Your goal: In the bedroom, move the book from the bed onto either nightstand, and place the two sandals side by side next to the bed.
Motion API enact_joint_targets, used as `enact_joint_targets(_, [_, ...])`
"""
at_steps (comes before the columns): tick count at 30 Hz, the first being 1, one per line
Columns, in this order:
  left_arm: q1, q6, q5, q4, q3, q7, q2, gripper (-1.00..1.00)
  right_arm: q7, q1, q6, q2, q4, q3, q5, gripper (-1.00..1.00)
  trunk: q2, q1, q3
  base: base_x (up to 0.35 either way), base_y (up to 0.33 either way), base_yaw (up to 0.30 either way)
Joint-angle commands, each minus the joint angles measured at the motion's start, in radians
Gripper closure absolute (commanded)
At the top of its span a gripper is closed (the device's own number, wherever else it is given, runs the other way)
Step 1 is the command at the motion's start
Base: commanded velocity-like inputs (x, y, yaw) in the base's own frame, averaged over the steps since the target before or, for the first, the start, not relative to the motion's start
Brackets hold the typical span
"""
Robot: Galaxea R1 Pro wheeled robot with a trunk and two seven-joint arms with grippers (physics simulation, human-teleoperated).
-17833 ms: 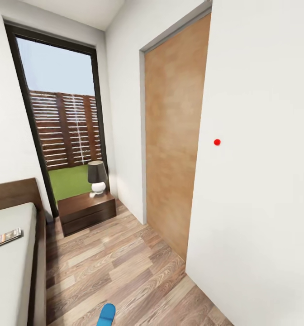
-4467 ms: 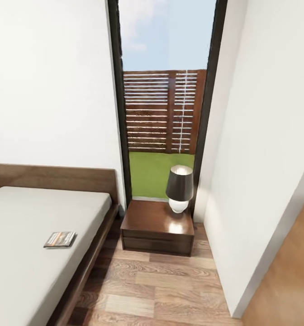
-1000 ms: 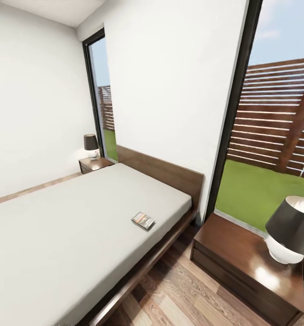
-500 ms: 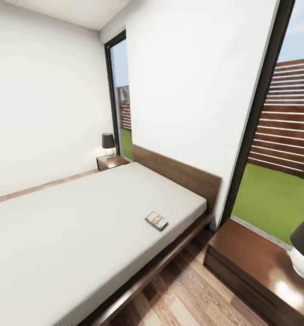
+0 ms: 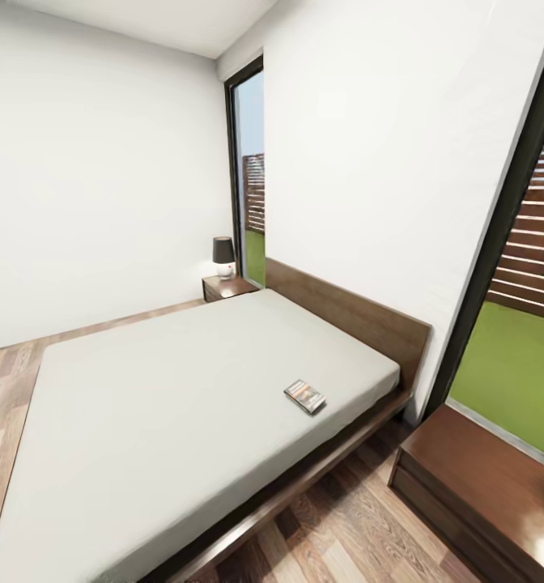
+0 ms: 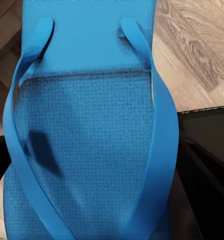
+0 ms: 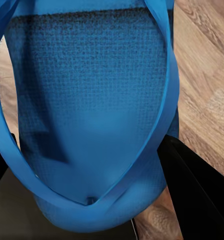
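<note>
Your head camera has swung further left over the last second. The near dark brown glossy two-drawer nightstand [image 5: 482, 486] has slid toward the lower right corner of the head view and its lamp has gone out of frame; more of the large low bed with dark wooden frame and plain grey mattress [image 5: 183, 405] and the plank floor beyond its far side have come into view. That is your view turning, not the furniture moving.

The thin dark-covered paperback book [image 5: 305, 396] lies flat on the mattress near the bed's right edge, toward the headboard end, same spot on the bed as in the earlier frames. It is not yet moved. The second nightstand with a small dark-shaded lamp [image 5: 223, 256] stands past the bed's far headboard corner.

Compared with the oldest frame, you faced a wooden door then, with one blue sandal on the floor.

Left wrist: a flat bright blue sandal with blue straps [image 6: 87, 145] sits right in front of the camera, wood floor behind it. Right wrist: the other flat bright blue sandal [image 7: 92, 125] likewise. Dark finger parts show at the edges, but you cannot tell whether either gripper is clamped on its sandal.

My read: both sandals are being carried; placing beside the bed comes next.
</note>
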Motion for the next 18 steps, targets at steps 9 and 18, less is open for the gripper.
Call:
enact_joint_targets(9, [-0.001,-0.004,0.005,0.002,-0.008,0.004,0.0,1.0,-0.005,0.0,-0.004,0.0,-0.001,0.008,-0.011,1.0,-0.002,0.001,-0.001,0.0,0.0,0.246])
enact_joint_targets(18, [-0.001,-0.004,0.005,0.002,-0.008,0.004,0.0,1.0,-0.006,0.0,-0.004,0.0,-0.001,0.008,-0.011,1.0,-0.002,0.001,-0.001,0.0,0.0,0.246])
